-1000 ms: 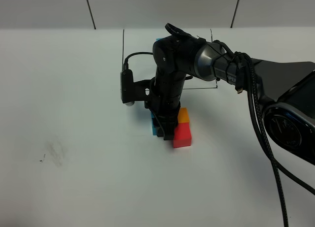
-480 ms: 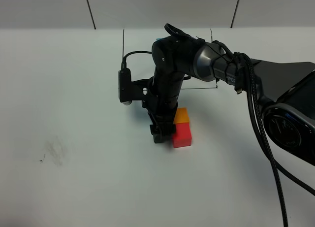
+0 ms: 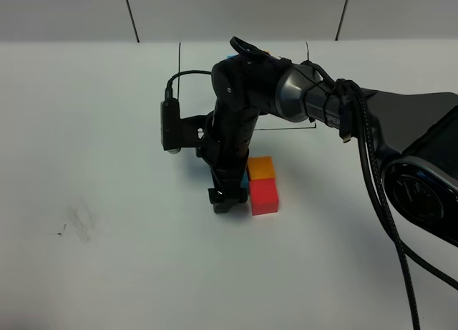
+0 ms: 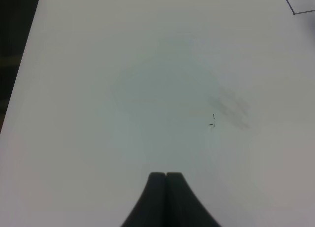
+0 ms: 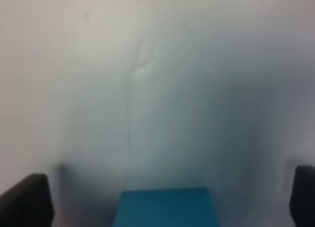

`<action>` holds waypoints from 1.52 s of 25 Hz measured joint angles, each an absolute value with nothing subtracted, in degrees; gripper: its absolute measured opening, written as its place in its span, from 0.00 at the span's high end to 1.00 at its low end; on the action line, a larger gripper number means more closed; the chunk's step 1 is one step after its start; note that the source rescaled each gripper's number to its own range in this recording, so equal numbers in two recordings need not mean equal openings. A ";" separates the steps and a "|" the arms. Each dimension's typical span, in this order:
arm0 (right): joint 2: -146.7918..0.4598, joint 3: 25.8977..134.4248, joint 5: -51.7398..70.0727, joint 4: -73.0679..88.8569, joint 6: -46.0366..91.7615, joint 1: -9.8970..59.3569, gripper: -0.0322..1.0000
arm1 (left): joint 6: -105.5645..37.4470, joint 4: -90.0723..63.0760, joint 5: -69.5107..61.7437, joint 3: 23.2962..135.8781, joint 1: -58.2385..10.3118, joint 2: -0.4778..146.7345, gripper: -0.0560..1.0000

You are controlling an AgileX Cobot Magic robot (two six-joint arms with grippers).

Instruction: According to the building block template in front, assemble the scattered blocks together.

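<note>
1. Seen from the high camera, the right arm is now leaning farther toward the left side of the table than a second ago, and the right gripper (image 3: 223, 201) is standing just left of the red cube (image 3: 264, 197), its jaws parted wider than before. The orange cube (image 3: 261, 167) is touching the red one on its far side, so that pair's long axis is running away from the camera. Only a sliver of the blue cube (image 3: 244, 182) is showing beside the arm. The building block template (image 3: 230, 58) is mostly hiding behind the arm.

2. The left wrist camera is showing the left gripper (image 4: 166, 176) pressed shut, holding nothing, over the white table (image 4: 98, 89).

3. The right wrist camera is showing the blue cube (image 5: 166, 207) sitting between wide-open fingers (image 5: 27, 200), untouched.
</note>
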State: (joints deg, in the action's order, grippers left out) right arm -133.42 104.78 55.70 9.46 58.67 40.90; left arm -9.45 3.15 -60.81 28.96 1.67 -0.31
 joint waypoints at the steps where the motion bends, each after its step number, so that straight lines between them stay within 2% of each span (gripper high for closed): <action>1: -132.62 104.78 55.65 9.45 58.60 41.24 0.05 | -9.45 3.15 -60.81 28.96 1.67 -0.31 0.95; 10: -128.44 104.78 55.42 8.59 57.09 43.71 0.19 | -9.45 3.15 -60.81 28.96 1.67 -0.31 0.95; 13: -126.11 104.78 54.60 8.10 57.04 43.83 0.27 | -9.45 3.15 -60.81 28.96 1.67 -0.31 0.95; 16: -123.23 104.78 53.88 5.46 57.04 43.94 0.45 | -9.45 3.15 -60.81 28.96 1.67 -0.31 0.95; 20: -119.94 104.78 53.43 3.37 56.60 44.06 0.82 | -9.45 3.15 -60.81 28.96 1.67 -0.31 0.95; 22: -119.31 104.78 54.00 2.86 55.43 44.17 0.92 | -9.45 3.15 -60.81 28.96 1.67 -0.31 0.95; 29: -118.59 104.78 56.93 -2.12 45.73 43.54 0.96 | -9.45 3.15 -60.81 28.96 1.67 -0.31 0.95; 38: -115.26 104.78 64.25 -3.33 35.90 36.57 0.96 | -9.45 3.15 -60.81 28.96 1.67 -0.31 0.95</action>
